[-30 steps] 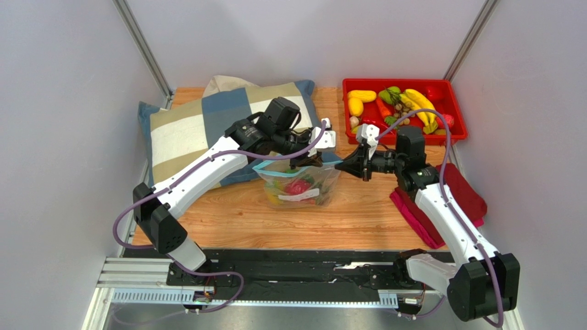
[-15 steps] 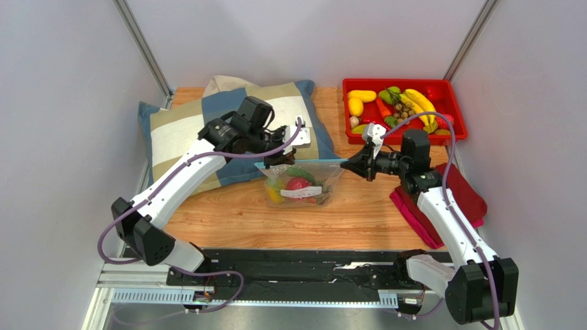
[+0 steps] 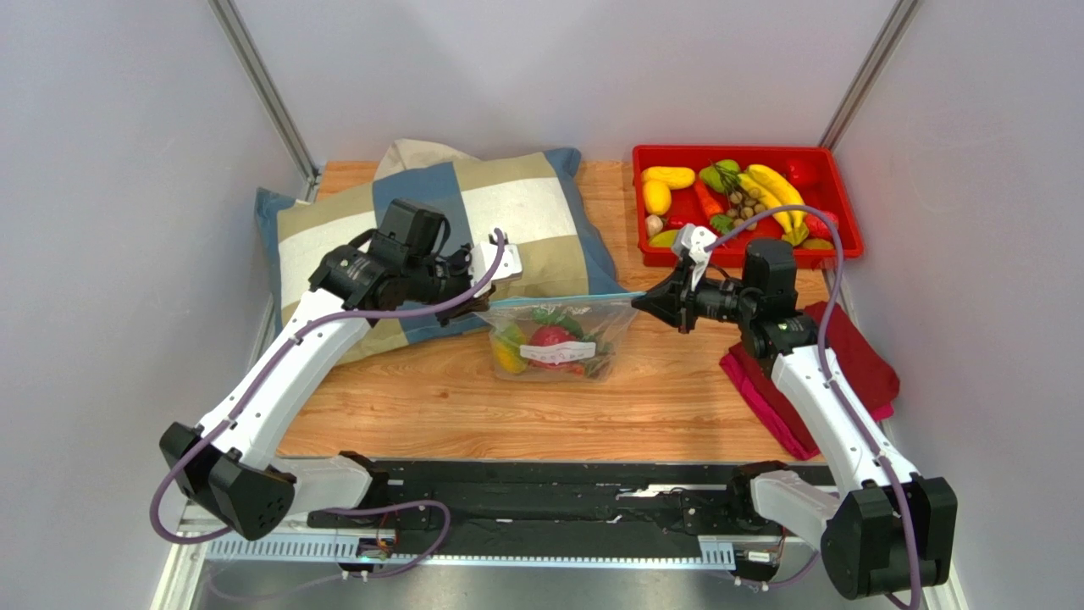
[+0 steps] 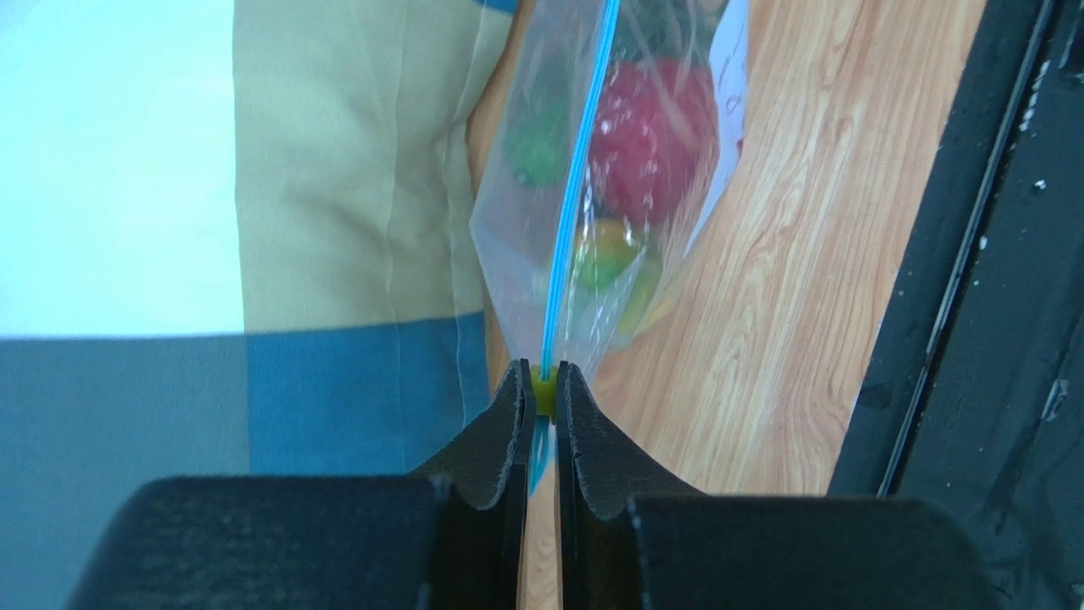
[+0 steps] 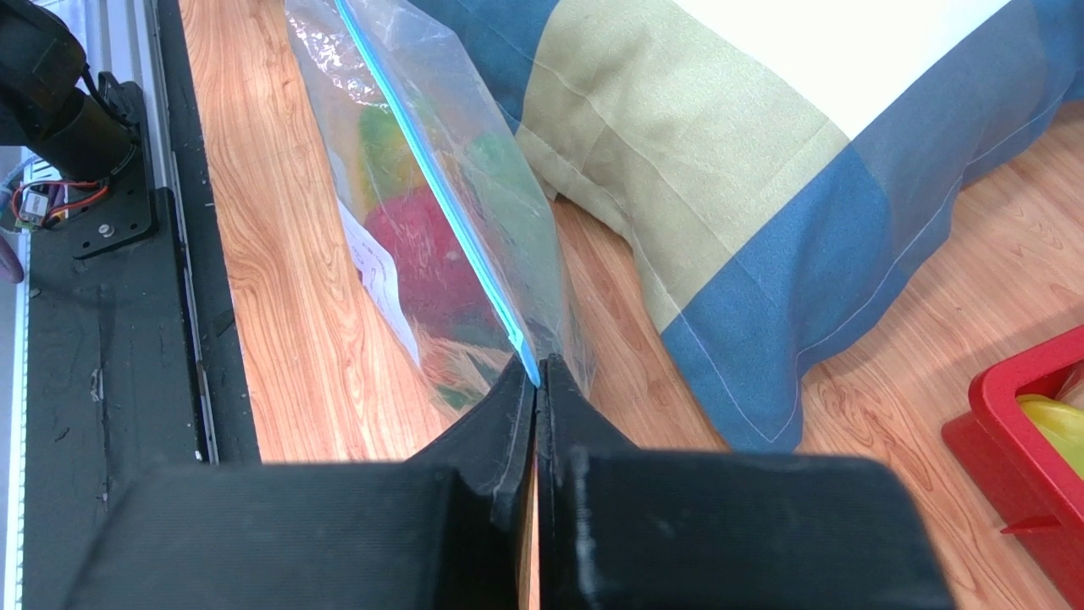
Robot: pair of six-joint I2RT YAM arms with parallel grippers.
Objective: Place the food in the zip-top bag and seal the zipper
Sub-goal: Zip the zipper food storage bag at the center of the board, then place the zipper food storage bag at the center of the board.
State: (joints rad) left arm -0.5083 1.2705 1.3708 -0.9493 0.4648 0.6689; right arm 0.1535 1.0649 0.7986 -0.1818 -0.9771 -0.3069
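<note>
The zip-top bag (image 3: 555, 341) hangs stretched between my two grippers above the wooden table, with food inside: a red piece (image 3: 550, 338) and green and yellow pieces. My left gripper (image 3: 489, 301) is at the bag's left end. In the left wrist view it (image 4: 543, 375) is shut on a small yellow-green slider (image 4: 545, 394) on the light blue zipper (image 4: 575, 191). My right gripper (image 3: 640, 303) is shut on the bag's right corner, where the zipper (image 5: 433, 178) ends between its fingertips (image 5: 536, 366). The strip runs straight and taut.
A red bin (image 3: 842, 239) at the back right holds more food, among it bananas (image 3: 776, 191). A checked pillow (image 3: 382, 229) lies at the back left, right beside the bag. A dark red cloth (image 3: 855, 369) lies under my right arm. A black rail (image 3: 547, 489) lines the near edge.
My left gripper has slid left along the zipper, from near the right gripper to the bag's left end. The bag's mouth has gone from gaping to one straight line. The right gripper has barely moved.
</note>
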